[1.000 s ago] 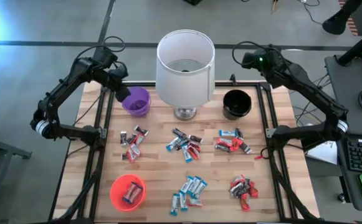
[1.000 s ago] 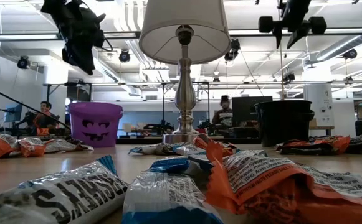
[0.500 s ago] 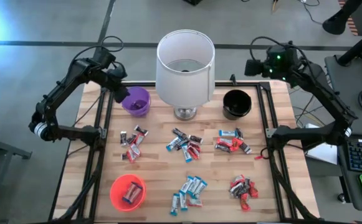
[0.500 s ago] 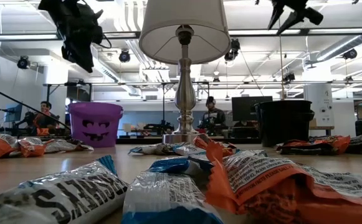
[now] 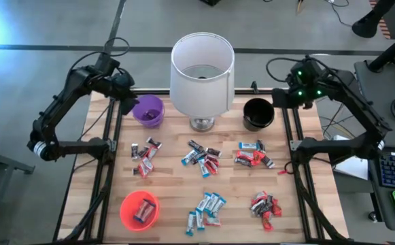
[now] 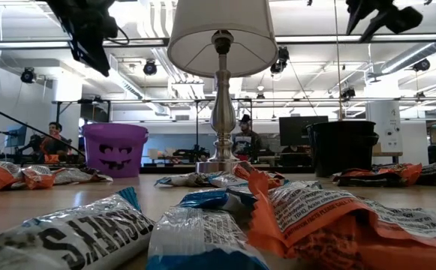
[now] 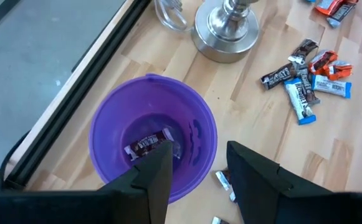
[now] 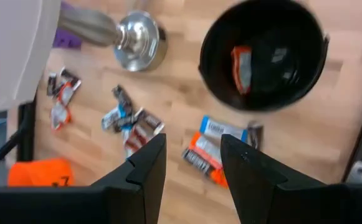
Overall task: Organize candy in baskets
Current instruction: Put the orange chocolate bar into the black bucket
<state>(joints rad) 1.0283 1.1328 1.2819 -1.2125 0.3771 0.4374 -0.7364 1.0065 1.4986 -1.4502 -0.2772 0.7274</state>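
Pale wood-plank table (image 5: pixel 170 184) — shiny candy wrappers (image 5: pixel 200 158), polished metal lamp base (image 7: pixel 225 28).

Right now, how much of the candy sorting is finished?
Barely started: the purple basket holds one dark bar, the black basket a red one, the orange basket a few. Both grippers are empty. Five candy piles remain.

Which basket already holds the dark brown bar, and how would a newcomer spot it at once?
Start at the big white lamp at the back middle of the table. The purple basket stands just beside its base, toward the left arm, with one dark brown bar inside. It alone is purple; the black basket sits on the lamp's other side, the orange-red one at the front.
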